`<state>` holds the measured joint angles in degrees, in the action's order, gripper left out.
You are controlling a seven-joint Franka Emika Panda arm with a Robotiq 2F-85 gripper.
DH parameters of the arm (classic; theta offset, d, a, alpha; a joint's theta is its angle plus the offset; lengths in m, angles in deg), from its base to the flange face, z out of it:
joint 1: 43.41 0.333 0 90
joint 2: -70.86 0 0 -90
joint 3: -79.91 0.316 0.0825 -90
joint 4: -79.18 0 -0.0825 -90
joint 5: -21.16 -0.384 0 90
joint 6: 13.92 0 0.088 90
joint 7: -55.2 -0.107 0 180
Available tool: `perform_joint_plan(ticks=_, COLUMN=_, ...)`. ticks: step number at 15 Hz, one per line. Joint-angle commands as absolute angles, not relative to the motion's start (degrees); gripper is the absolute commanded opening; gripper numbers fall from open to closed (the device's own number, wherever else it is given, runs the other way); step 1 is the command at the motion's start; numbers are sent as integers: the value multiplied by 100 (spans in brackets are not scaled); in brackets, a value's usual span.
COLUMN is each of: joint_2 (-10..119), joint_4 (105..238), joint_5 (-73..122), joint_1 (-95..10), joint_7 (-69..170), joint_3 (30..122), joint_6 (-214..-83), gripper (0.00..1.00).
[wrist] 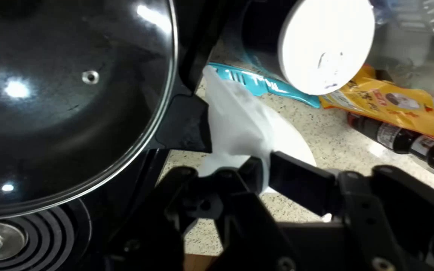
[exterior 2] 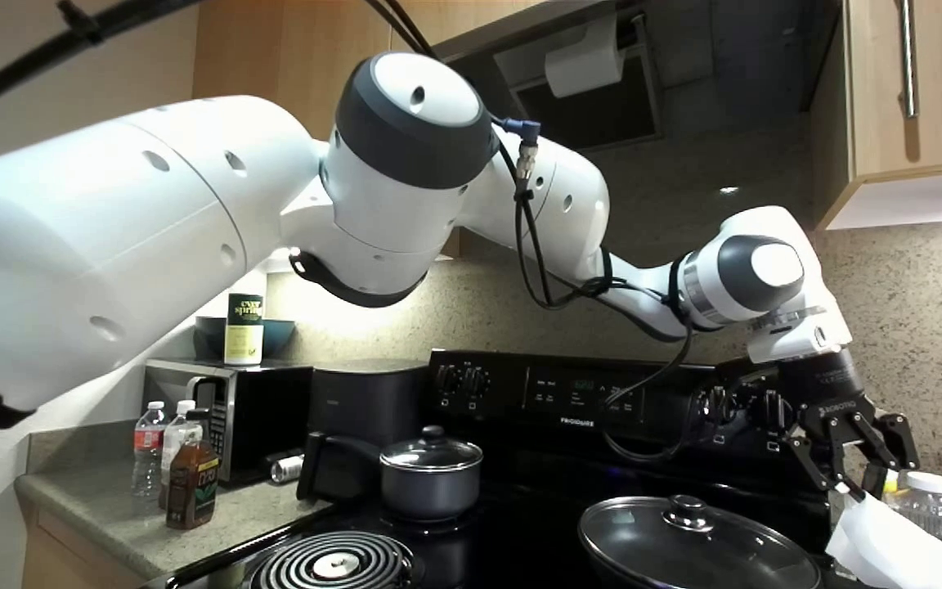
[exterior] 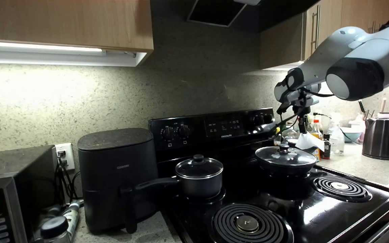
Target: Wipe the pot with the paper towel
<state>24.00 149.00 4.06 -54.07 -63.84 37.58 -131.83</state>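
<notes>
Wrist view: gripper [wrist: 265,171] closed, pinching paper towel [wrist: 236,120]; towel white, thin, creased; pot [wrist: 70,109] dark, lidded, silvery-rimmed, glinting.

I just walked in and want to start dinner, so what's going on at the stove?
A robot arm at the stove has a paper towel pinched in its end effector. The towel hangs beside the pot, near its side handle; I can't tell whether they touch. The pot's lid is on. Wiping the pot seems likely next. A lidded saucepan also sits on the stove.
</notes>
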Motion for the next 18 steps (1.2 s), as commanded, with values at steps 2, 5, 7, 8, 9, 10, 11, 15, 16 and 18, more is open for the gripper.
perform_joint_plan(ticks=2, joint_2=3139, joint_4=15587, joint_5=101, joint_1=-5480, joint_7=-5395, joint_3=4098, joint_6=-12591, gripper=2)
perform_joint_plan(ticks=5, joint_2=3365, joint_4=15718, joint_5=-15, joint_1=-5532, joint_7=-4961, joint_3=4203, joint_6=-12028, gripper=2)
perform_joint_plan(ticks=7, joint_2=3397, joint_4=15675, joint_5=-133, joint_1=-5620, joint_7=-4736, joint_3=4276, joint_6=-11551, gripper=2)
perform_joint_plan(ticks=8, joint_2=3499, joint_4=15557, joint_5=172, joint_1=-6068, joint_7=-4853, joint_3=4872, joint_6=-11330, gripper=2)
perform_joint_plan(ticks=9, joint_2=3463, joint_4=15471, joint_5=112, joint_1=-6226, joint_7=-4822, joint_3=5024, joint_6=-11079, gripper=2)
perform_joint_plan(ticks=10, joint_2=3391, joint_4=15344, joint_5=55, joint_1=-6460, joint_7=-4838, joint_3=5261, joint_6=-10846, gripper=2)
perform_joint_plan(ticks=11, joint_2=3355, joint_4=15296, joint_5=65, joint_1=-6639, joint_7=-4828, joint_3=5452, joint_6=-10789, gripper=2)
perform_joint_plan(ticks=15, joint_2=3037, joint_4=14999, joint_5=437, joint_1=-6908, joint_7=-5169, joint_3=5643, joint_6=-11382, gripper=2)
perform_joint_plan(ticks=16, joint_2=2983, joint_4=15003, joint_5=407, joint_1=-6743, joint_7=-5232, joint_3=5386, joint_6=-11619, gripper=2)
perform_joint_plan(ticks=18, joint_2=2870, joint_4=14946, joint_5=507, joint_1=-6709, joint_7=-5398, joint_3=5301, joint_6=-12022, gripper=2)
